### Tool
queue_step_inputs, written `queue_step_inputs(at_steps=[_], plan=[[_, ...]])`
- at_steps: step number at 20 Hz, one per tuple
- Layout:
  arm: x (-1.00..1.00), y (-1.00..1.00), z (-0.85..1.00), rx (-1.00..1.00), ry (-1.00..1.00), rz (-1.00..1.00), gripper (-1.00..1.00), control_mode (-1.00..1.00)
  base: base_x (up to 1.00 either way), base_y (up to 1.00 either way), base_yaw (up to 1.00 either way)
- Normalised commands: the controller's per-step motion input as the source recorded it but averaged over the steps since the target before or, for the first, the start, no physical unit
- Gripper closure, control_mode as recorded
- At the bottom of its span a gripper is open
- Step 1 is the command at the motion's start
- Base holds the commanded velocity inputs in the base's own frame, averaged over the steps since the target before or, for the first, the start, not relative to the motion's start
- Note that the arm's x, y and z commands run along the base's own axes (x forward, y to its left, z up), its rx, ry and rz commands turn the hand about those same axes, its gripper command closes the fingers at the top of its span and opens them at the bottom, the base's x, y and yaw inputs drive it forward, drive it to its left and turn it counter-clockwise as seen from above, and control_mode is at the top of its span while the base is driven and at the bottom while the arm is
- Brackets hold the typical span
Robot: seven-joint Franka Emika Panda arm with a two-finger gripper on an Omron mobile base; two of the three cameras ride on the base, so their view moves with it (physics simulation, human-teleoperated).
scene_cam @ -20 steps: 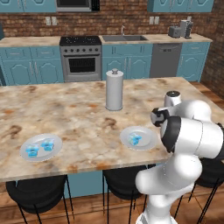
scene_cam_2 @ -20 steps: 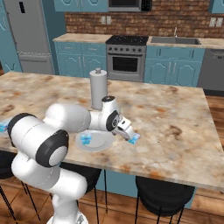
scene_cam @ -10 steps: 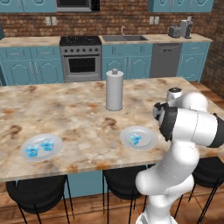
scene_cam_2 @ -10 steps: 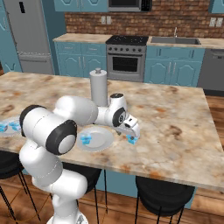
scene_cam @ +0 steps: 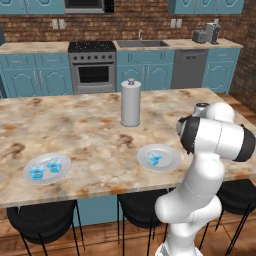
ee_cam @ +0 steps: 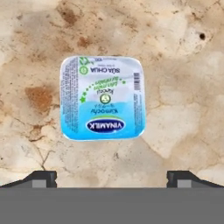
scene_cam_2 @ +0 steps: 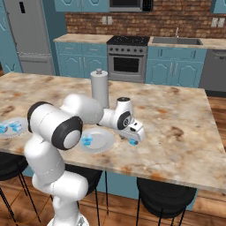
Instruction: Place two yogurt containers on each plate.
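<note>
Hand view, item one: gripper point(ee_cam: 112, 177), jaws spread wide and holding nothing, its two dark finger tips point(ee_cam: 40, 178) low at either side of the picture. Between and beyond them sits a yogurt container point(ee_cam: 103, 97), seen from straight above: printed foil lid, white and blue, squarish with rounded corners, resting on the marbled counter point(ee_cam: 183, 65) and clear of both tips.

Right base view: the same gripper point(scene_cam_2: 133, 135) hangs low over the counter point(scene_cam_2: 176, 119), just right of the nearer plate; a scrap of blue shows directly beneath it, the yogurt container point(scene_cam_2: 132, 142), off the plate and just right of its rim.

Item two: right-hand plate point(scene_cam_2: 98, 140), round, pale, shallow-rimmed, near the front edge of the counter. One yogurt cup point(scene_cam_2: 87, 141) rests on its left part.

Item three: left-hand plate point(scene_cam: 47, 168), well apart from the other, near the front left of the counter. Two yogurt cups on it, side by side: left cup point(scene_cam: 36, 172), right cup point(scene_cam: 53, 165).

Item four: paper-towel roll point(scene_cam: 131, 103), upright, white-grey, behind the right-hand plate toward the far side.

Item five: black stools point(scene_cam: 42, 220) tucked under the near edge.

Item six, background: stove point(scene_cam: 94, 66) against the far wall, between blue cabinets point(scene_cam: 30, 80).
</note>
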Motion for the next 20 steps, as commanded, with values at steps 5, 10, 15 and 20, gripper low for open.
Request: queue_step_inputs(at_steps=[5, 10, 15, 20], plan=[[0.14, -0.03, -0.05, 0.0, 0.02, 0.0, -1.0, -1.0, 0.0, 0.0, 0.0], [0.21, 0.0, -0.07, 0.0, 0.02, 0.0, -1.0, -1.0, 0.0, 0.0, 0.0], [0.24, -0.21, -0.2, 0.0, 0.06, 0.0, -1.0, -1.0, 0.0, 0.0, 0.0], [0.23, -0.2, -0.2, 0.0, 0.06, 0.0, -1.0, -1.0, 0.0, 0.0, 0.0]])
